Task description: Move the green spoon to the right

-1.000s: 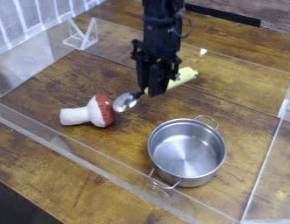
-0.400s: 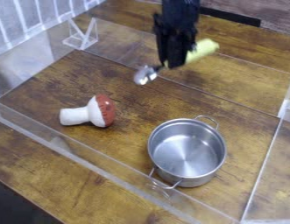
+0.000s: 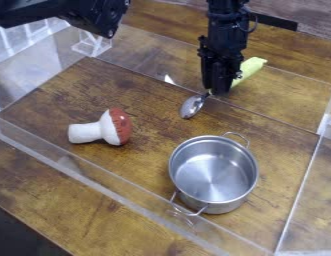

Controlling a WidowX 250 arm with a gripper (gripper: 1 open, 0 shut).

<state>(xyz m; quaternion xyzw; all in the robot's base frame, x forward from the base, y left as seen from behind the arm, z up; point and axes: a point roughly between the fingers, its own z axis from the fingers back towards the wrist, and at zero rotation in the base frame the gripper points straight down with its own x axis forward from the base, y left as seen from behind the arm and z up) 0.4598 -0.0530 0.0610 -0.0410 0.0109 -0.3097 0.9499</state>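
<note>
1. Near the top of the frame, right of centre, your claw [image 3: 221, 90] is nearly closed around the green spoon [image 3: 245, 76], seemingly gripping it where handle and bowl meet; you cannot tell how firmly.
2. Below and left of the claw hangs the shiny bowl end; the thick handle slants toward the upper right. Whether the spoon touches the table [image 3: 144, 108] is unclear, so lowering too far could press the bowl into the wood and twist it in your grip.
3. With the hold so near one end, the heavy-looking handle could swing if you travel right quickly.
4. Toward the lower centre-right sits the steel pot [image 3: 215, 174]. Drift downward in the frame and the bowl end could catch its rim or upper handle.
5. Release while the spoon is raised and it could bounce or roll off its spot.
</note>
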